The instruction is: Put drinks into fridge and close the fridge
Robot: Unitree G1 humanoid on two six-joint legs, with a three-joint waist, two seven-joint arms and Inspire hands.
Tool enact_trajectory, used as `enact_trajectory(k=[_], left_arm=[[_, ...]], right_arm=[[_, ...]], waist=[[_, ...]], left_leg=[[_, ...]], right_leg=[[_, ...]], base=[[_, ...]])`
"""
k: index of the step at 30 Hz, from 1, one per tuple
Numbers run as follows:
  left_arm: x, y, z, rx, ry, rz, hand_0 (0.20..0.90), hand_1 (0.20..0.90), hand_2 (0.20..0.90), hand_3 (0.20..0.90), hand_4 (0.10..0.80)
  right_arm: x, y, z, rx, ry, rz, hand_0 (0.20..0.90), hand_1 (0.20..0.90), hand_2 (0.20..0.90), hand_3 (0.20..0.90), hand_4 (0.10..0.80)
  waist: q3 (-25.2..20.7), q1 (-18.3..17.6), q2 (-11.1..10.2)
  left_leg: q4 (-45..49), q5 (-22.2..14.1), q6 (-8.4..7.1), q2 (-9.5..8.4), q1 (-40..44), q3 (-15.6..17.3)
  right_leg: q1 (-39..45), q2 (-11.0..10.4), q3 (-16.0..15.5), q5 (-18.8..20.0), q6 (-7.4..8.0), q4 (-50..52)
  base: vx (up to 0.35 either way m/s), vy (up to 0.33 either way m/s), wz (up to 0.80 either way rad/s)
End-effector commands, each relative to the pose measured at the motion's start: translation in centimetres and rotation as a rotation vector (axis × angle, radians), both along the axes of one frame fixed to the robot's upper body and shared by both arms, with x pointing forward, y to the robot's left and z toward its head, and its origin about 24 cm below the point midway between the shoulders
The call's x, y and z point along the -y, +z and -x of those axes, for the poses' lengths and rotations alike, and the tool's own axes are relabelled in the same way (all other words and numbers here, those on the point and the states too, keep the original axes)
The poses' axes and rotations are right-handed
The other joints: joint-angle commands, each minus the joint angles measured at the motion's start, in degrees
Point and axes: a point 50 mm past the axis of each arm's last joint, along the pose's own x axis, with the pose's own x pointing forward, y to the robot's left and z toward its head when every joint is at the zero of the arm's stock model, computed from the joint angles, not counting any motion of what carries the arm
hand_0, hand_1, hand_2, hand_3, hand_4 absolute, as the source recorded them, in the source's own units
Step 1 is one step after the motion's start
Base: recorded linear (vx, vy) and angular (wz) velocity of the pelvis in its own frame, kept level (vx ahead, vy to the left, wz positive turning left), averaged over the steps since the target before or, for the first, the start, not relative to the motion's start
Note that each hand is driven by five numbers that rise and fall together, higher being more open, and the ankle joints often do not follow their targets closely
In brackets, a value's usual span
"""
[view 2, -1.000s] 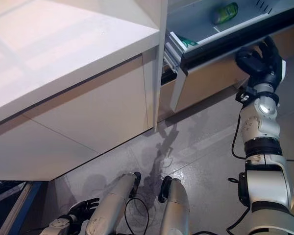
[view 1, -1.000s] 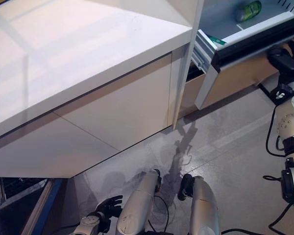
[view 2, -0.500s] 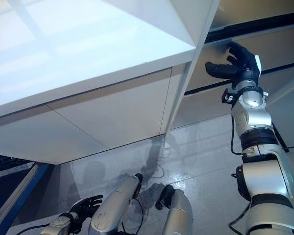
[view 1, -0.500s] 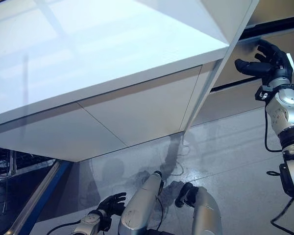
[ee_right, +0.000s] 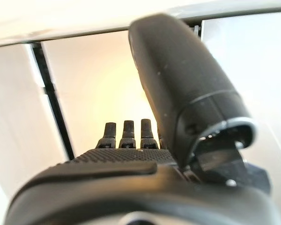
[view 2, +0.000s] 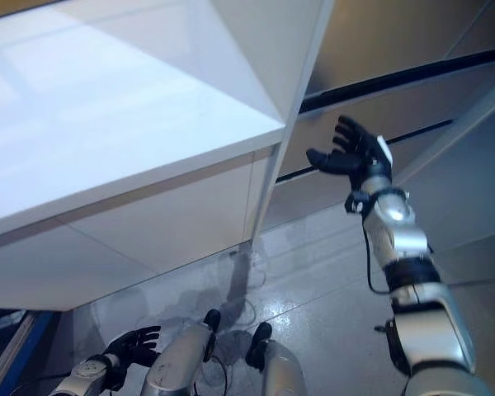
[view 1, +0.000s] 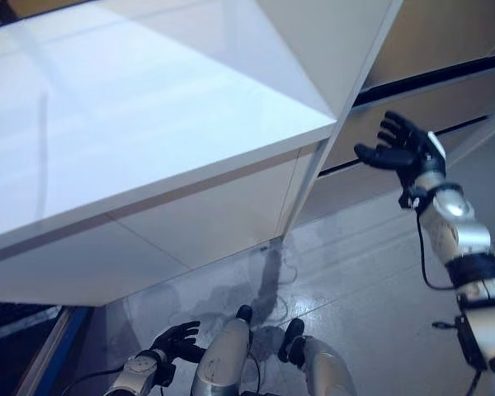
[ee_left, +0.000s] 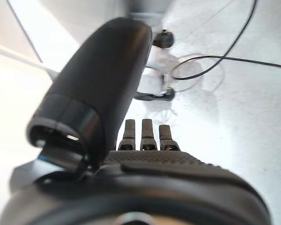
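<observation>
The fridge drawer's beige front sits flush with the cabinet, with dark gaps above and below it. My right hand is open with fingers spread, held in the air a little in front of that front and touching nothing; it also shows in the right eye view and the right wrist view. My left hand hangs low near the floor, open and empty, and shows in the left wrist view.
A large white counter juts out over the left and middle, above beige cabinet fronts. A white upright panel separates it from the drawer side. A blue edge lies at the lower left. Grey floor lies below.
One second ago the drawer stood open with a green can inside and my right hand at its front. Now it is shut and the hand is drawn back, open. The camera has shifted.
</observation>
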Motion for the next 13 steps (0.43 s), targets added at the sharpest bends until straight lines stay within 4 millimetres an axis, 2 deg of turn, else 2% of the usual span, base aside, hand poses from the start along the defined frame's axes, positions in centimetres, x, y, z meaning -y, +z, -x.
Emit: enact_trajectory(k=[1,2,3,5,7,9,10,12,13], left_arm=[[-0.3,-0.5,1.7,-0.026,0.039,-0.002,0.900,0.900,0.900,0.900,0.800],[-0.3,-0.6,1.9,-0.029,0.047,-0.001,0.900,0.900,0.900,0.900,0.800],[-0.3,-0.7,2.3,-0.036,0.066,0.003,0.900,0.900,0.900,0.900,0.800],[-0.1,-0.9,2.7,-0.040,0.087,0.006,0.900,0.900,0.900,0.900,0.800],[-0.1,-1.1,3.3,-0.053,0.115,0.011,0.900,0.900,0.900,0.900,0.800],[-0.1,-1.3,3.5,-0.060,0.135,0.014,0.900,0.900,0.900,0.900,0.800],[0.0,-1.4,3.4,-0.065,0.138,0.011,0.900,0.900,0.900,0.900,0.800],[0.0,-1.6,3.6,-0.074,0.142,0.011,0.900,0.900,0.900,0.900,0.800],[0.3,-1.8,3.7,-0.078,0.142,0.016,0.900,0.900,0.900,0.900,0.800]], right_arm=[[-0.1,-2.4,2.4,0.015,0.026,0.029,0.900,0.900,0.900,0.900,0.800],[0.0,-3.1,2.9,-0.003,0.026,0.035,0.900,0.900,0.900,0.900,0.800],[0.1,-5.4,4.3,-0.062,0.030,0.056,0.900,0.900,0.900,0.900,0.800],[0.0,-8.3,6.2,-0.141,0.024,0.036,0.900,0.900,0.900,0.900,0.800],[-0.3,-12.0,8.7,-0.266,0.014,0.013,0.900,0.900,0.900,0.900,0.800],[-1.0,-15.7,11.0,-0.438,0.069,-0.072,0.900,0.900,0.900,0.900,0.800],[-1.2,-18.4,13.0,-0.569,0.048,-0.172,0.900,0.900,0.900,0.900,0.800],[-1.6,-20.9,15.1,-0.679,0.029,-0.201,0.900,0.900,0.900,0.900,0.800],[-2.0,-22.8,17.1,-0.779,0.031,-0.183,0.900,0.900,0.900,0.900,0.800]], waist=[[-9.6,-3.6,0.5],[-10.0,-3.9,0.5],[-11.0,-4.6,0.6],[-12.0,-5.5,0.7],[-13.3,-6.7,0.8],[-14.0,-7.4,0.8],[-14.4,-7.7,0.8],[-14.6,-7.8,0.8],[-14.8,-7.9,0.9]], left_leg=[[-8.4,-0.3,0.94,-0.22,4.9,4.0],[-8.9,-0.2,0.86,-0.14,5.3,4.2],[-10.3,0.2,0.60,0.17,6.3,5.0],[-11.9,0.6,0.40,0.41,7.5,5.9],[-13.5,0.9,0.09,0.77,9.2,7.4],[-14.3,1.0,-0.14,0.86,10.3,8.4],[-14.6,1.0,-0.22,0.82,11.0,8.8],[-14.7,0.7,-0.15,0.81,11.8,9.1],[-14.6,0.7,-0.19,0.88,12.3,9.4]], right_leg=[[5.0,1.3,4.2,0.2,2.57,-7.3],[5.4,1.4,4.4,0.3,2.65,-7.8],[6.1,1.7,4.5,0.6,2.86,-8.8],[6.8,2.0,4.8,1.0,3.09,-10.3],[8.1,2.4,4.9,1.5,3.29,-12.0],[9.1,2.7,4.7,2.0,3.39,-13.3],[9.7,2.9,4.6,2.0,3.35,-13.8],[10.4,3.0,4.6,1.9,3.24,-13.9],[11.0,3.0,4.4,1.8,3.14,-14.0]], base=[[-0.012,-0.016,-0.32],[-0.019,0.001,-0.34],[-0.029,0.008,-0.29],[-0.044,0.016,-0.31],[-0.063,0.027,-0.27],[-0.080,0.016,-0.27],[-0.082,0.006,-0.31],[-0.061,0.001,-0.14],[-0.042,0.001,-0.06]])
